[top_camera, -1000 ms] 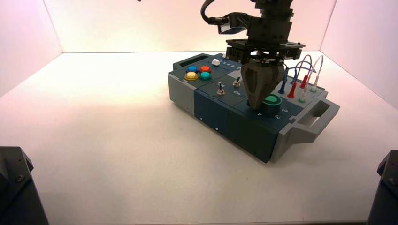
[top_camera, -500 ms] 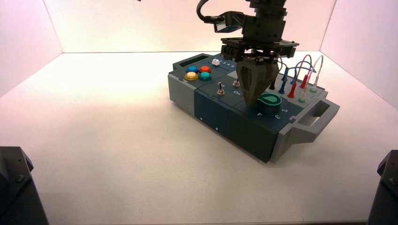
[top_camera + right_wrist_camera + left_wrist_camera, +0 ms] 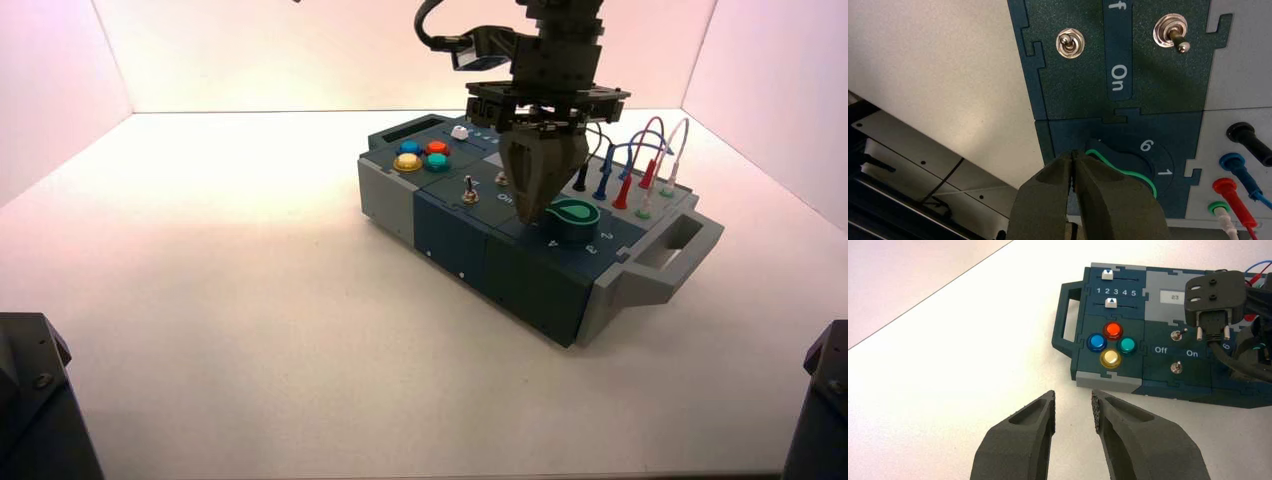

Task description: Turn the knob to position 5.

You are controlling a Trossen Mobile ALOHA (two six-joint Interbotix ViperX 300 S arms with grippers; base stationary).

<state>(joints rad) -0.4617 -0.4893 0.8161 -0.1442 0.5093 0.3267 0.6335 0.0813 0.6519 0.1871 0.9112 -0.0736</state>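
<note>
The right end effector [image 3: 1074,157] hangs tip-down over the dial corner of the box [image 3: 520,280], its two fingers pressed together with nothing between them; in the right wrist view the closed tips sit right at the pointer end of the knob [image 3: 1120,172], though whether they touch it cannot be told. The knob [image 3: 573,213], green with a lighter teardrop top, sits near the box's handle end, just beside the closed tips in the high view. Around it, white numerals 6 [image 3: 1146,145] and 1 [image 3: 1164,173] show on the dark dial (the 5 is hidden behind the fingers here), and in the high view the 4 [image 3: 553,243] can be read at the near edge. Beyond the dial stand two metal toggle switches [image 3: 1170,32] either side of the word On [image 3: 1118,77], then the four coloured push buttons [image 3: 1111,344] and two sliders [image 3: 1110,302]. Coloured plugs and wires [image 3: 640,165] rise at the far side. The left end effector [image 3: 1074,407] hovers over the bare white table [image 3: 220,280], well apart from the box, fingers slightly parted and empty.
</note>
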